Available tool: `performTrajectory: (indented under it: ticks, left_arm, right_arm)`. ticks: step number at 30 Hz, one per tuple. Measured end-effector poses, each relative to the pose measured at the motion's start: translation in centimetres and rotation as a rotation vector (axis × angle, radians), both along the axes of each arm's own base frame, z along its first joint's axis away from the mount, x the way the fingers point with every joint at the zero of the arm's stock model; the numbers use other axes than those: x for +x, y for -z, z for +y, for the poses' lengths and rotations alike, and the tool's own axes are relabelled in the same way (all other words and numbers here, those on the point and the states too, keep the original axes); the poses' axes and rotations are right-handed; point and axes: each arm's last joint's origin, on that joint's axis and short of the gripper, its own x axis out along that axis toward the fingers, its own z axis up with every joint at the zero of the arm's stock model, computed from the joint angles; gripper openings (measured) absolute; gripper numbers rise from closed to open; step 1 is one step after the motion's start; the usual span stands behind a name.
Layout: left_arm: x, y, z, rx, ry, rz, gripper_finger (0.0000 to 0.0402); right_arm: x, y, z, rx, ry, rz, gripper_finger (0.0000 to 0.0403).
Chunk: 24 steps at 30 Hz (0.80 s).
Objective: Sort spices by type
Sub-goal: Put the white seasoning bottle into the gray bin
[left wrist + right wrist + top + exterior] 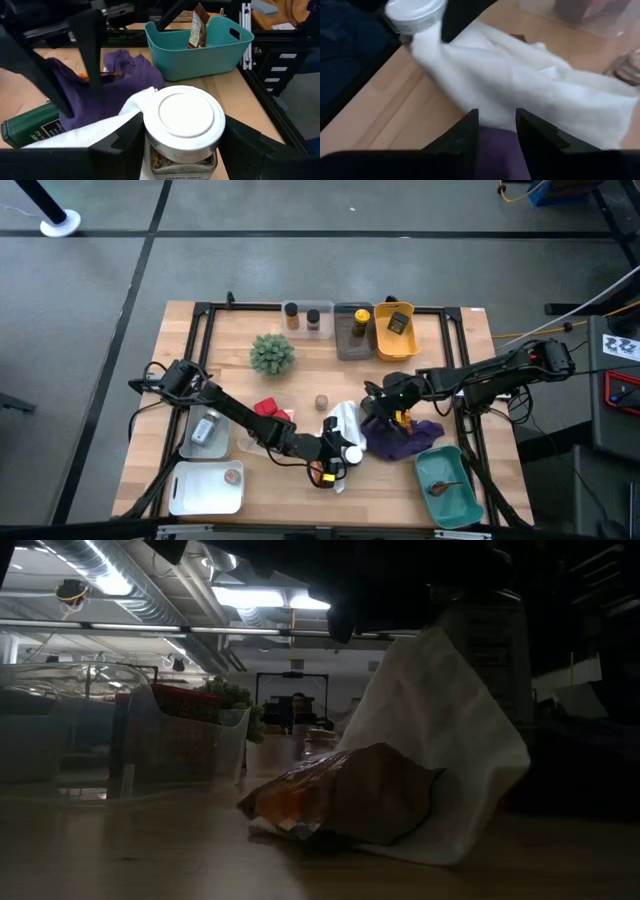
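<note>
My left gripper [182,150] is at the table's near middle, shut on a white-capped clear jar [352,452]. A white cloth [345,423] hangs from that jar, with an orange-red foil packet [340,795] lying at its foot. My right gripper [496,132] is just right of it, over the purple cloth [402,438], with cloth filling the narrow gap between its fingers. A green jar [30,126] lies partly under the purple cloth. Something small and yellow-orange [403,418] shows beside the right gripper. My left gripper pinches the jar by its body just under the white cap [182,117], one finger [120,145] on each side. A fold of the white cloth [135,102] is caught between one finger and the jar. The jar stands upright, lifted; the cloth's lower end [440,830] rests on the table. My right gripper has a bunch of the purple cloth [496,150] between its fingers, coming from above and the table's right. The fingers [92,65] stand in the raised cloth [60,75]. The rest lies slack on the table. How many layers it has, I cannot tell.
A teal bin [462,498] at the near right holds a dark sachet. A yellow bin [378,340], a grey bin [345,345] and two jars [302,317] line the far edge. Also here are the green plant [271,353], red tins [268,411], a brown disc [322,402], a clear bin [190,442] and a white tray [200,495].
</note>
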Motion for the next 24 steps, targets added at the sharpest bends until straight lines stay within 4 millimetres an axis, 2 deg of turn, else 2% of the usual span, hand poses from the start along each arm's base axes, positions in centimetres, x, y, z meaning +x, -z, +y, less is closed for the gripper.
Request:
performTrajectory:
  ticks: [8,13,20,24]
  left_arm:
    - [0.1,0.1,0.3,-0.012,-0.013,0.007,0.0195]
    - [0.2,0.1,0.5,-0.017,-0.019,0.007,0.0193]
    - [0.2,0.0,0.5,-0.023,-0.022,0.005,0.0194]
    - [0.2,0.0,0.5,-0.024,-0.022,0.003,0.0194]
  right_arm:
    - [0.0,-0.2,0.7,0.044,-0.071,-0.018,0.0131]
    - [0.0,-0.6,2.5,0.016,-0.101,-0.081,0.0131]
    - [0.0,-1.0,4.4,-0.119,0.015,-0.169,0.0131]
    - [-0.2,-1.0,4.9,-0.129,0.01,-0.172,0.0131]
